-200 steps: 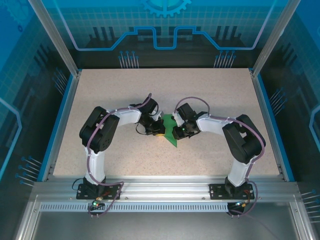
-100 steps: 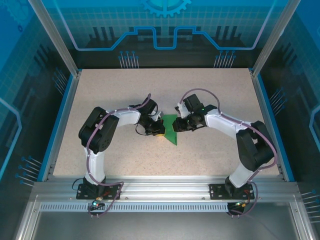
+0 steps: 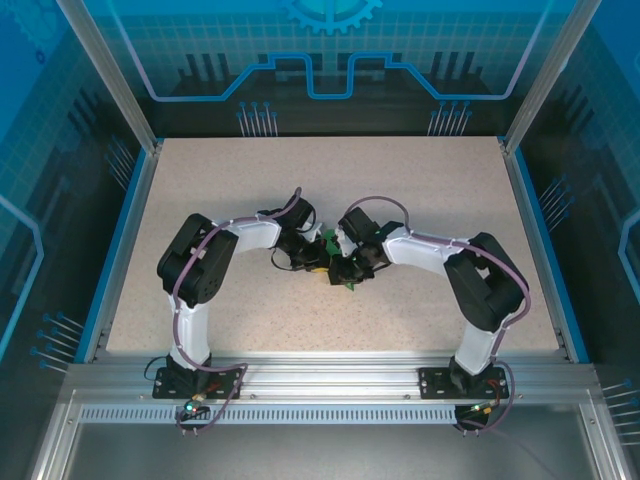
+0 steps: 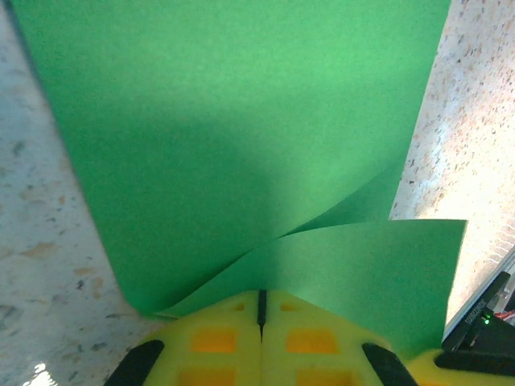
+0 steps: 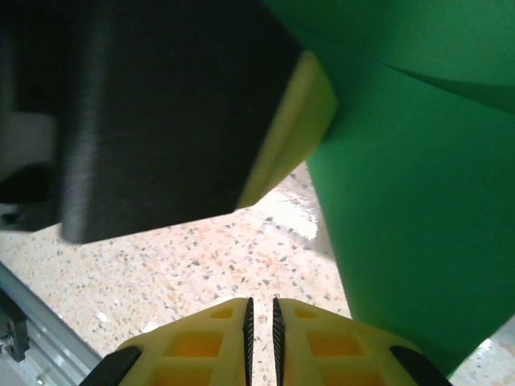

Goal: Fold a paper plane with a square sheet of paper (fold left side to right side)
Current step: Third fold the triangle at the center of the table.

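Green sheet (image 4: pixel 241 145) x1 | grippers x2 — L (image 4: pixel 261 301) pinches flap, R (image 5: pixel 260 304) part open

table (image 3: pixel 420 200): speckled beige | on it: green paper (image 4: pixel 241 121), mid-table

1. The top camera sits high above and behind the arm bases, looking down and forward over the whole table (image 3: pixel 420 190).
2. The left wrist camera looks past the left gripper (image 4: pixel 261 305) at its frame's bottom edge, very close to the green paper (image 4: pixel 241 121).
3. The right wrist camera looks past the right gripper (image 5: pixel 260 310) at bottom centre, equally close, with the paper at right.
4. All three views share the paper and the speckled tabletop beside it.
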Robot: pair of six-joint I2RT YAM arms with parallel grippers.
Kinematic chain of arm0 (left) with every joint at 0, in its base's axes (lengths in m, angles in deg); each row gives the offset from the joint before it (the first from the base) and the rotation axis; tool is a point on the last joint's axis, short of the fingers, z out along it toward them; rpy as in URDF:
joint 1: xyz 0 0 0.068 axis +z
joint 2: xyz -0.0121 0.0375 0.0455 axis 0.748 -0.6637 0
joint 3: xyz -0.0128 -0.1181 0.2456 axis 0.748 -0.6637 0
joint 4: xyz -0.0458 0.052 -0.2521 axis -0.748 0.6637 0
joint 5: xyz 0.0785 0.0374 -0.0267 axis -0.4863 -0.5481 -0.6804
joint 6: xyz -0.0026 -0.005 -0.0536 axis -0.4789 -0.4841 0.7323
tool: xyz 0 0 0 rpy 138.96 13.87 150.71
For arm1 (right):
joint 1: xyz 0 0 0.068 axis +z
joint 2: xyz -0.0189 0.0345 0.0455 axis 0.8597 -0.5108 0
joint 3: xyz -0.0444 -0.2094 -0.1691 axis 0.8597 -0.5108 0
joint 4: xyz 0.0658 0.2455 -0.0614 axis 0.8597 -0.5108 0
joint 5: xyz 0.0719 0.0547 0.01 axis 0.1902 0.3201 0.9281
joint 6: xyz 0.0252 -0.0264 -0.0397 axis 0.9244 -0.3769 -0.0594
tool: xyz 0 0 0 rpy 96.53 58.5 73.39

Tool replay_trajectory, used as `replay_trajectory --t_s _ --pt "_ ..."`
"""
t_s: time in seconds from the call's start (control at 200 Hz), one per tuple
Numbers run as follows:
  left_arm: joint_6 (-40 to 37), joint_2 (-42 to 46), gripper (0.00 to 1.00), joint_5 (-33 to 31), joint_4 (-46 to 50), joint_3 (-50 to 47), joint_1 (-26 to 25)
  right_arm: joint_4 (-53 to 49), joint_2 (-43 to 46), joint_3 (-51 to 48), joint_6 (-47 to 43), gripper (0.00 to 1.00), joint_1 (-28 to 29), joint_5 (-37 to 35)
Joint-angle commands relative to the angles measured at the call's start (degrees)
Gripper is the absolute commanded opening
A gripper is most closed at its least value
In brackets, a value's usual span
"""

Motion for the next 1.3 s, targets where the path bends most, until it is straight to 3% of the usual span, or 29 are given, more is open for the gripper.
replay_trajectory --t_s 0.0,1.295 --pt "0.04 -1.80 0.00 -3.21 3.67 -1.83 -0.18 -1.59 -1.51 1.98 1.63 0.16 0.24 -2.14" --pt "-0.73 -2.53 0.00 -4.99 5.46 -0.71 -0.21 -7.95 -1.03 -4.05 6.20 0.14 -1.54 -6.73"
